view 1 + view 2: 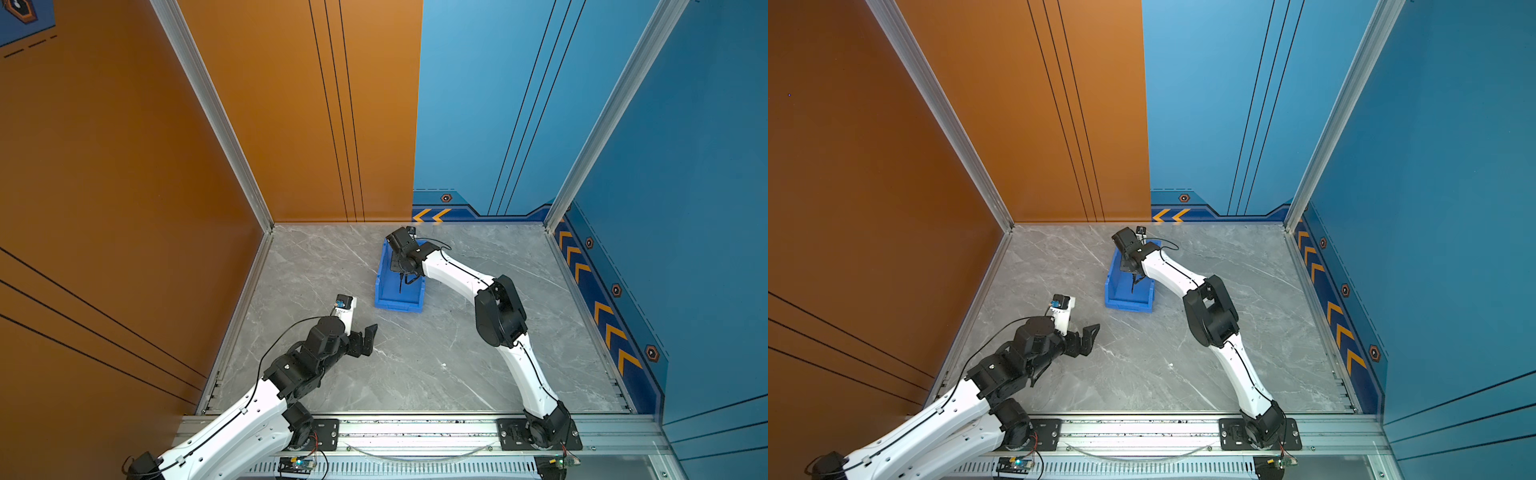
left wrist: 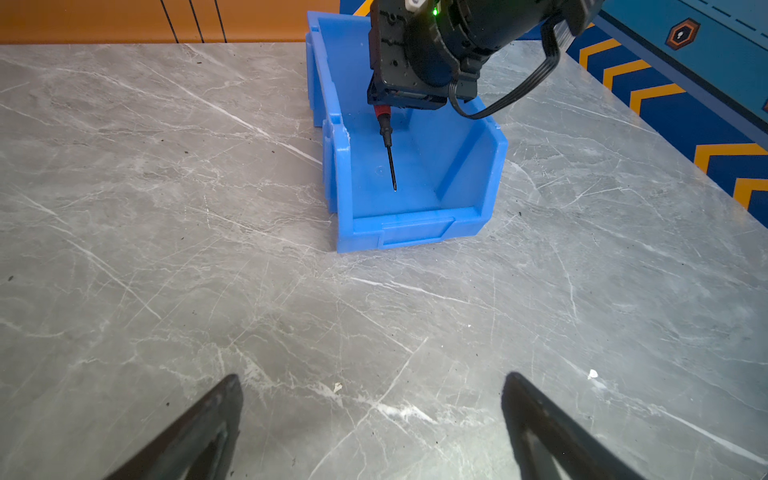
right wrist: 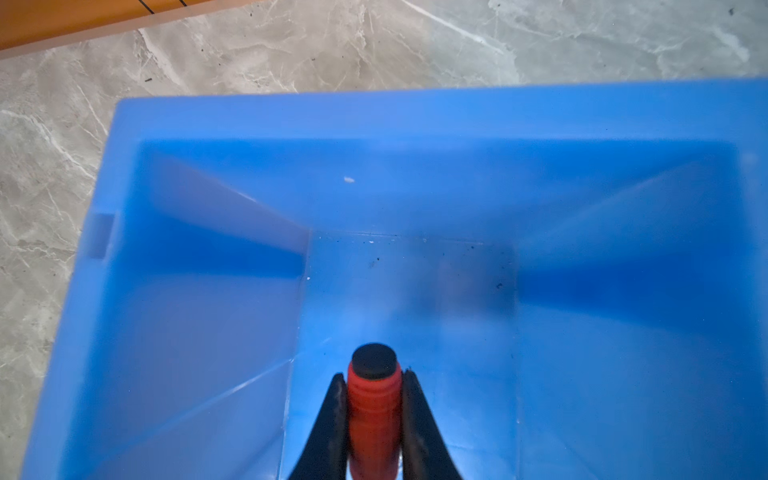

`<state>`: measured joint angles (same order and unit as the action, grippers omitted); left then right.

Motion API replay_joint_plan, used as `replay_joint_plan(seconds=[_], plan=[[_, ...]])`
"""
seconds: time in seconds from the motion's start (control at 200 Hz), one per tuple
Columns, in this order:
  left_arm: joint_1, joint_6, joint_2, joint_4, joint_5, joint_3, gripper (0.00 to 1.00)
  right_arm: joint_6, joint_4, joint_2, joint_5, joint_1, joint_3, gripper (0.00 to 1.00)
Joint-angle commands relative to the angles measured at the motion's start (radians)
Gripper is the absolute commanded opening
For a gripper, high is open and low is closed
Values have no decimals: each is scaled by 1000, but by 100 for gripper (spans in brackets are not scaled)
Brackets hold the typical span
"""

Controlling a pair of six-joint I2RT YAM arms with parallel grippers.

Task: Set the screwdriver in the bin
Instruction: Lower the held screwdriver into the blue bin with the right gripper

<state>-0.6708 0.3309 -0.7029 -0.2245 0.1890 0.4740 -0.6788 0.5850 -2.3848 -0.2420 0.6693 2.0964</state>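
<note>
The right gripper (image 3: 374, 376) clamps the screwdriver (image 2: 389, 143) by its red handle, tip down over the bin (image 2: 415, 235) at 12 o'clock on the tabletop (image 1: 457, 353); dropped upright, it could topple over the low wall.

bin (image 2: 415, 232) brt blue | screwdriver (image 2: 386, 133) red hdl, blk collar | table (image 2: 166, 249) gry marble

Robot lab cell, aluminium frame (image 1: 219, 120) (printed walls (image 1: 478, 104))
</note>
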Motion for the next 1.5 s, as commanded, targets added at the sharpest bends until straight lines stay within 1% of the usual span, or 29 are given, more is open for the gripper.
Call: replay_joint_plan(seconds=[0.0, 0.561, 0.601, 0.801, 1.497], plan=[[11, 2, -2, 27, -31, -16, 98, -16, 27, -27, -39, 2, 37, 0], [18, 6, 5, 27, -31, -28, 98, -9, 54, -98, -42, -8, 68, 0], [19, 5, 4, 62, -32, -29, 98, -9, 55, -101, -38, -10, 68, 0], [32, 6, -3, 71, -42, -30, 98, -17, 61, -115, -25, -15, 67, 0], [45, 5, -6, 79, -49, -31, 98, -24, 59, -123, -32, -11, 53, 16]])
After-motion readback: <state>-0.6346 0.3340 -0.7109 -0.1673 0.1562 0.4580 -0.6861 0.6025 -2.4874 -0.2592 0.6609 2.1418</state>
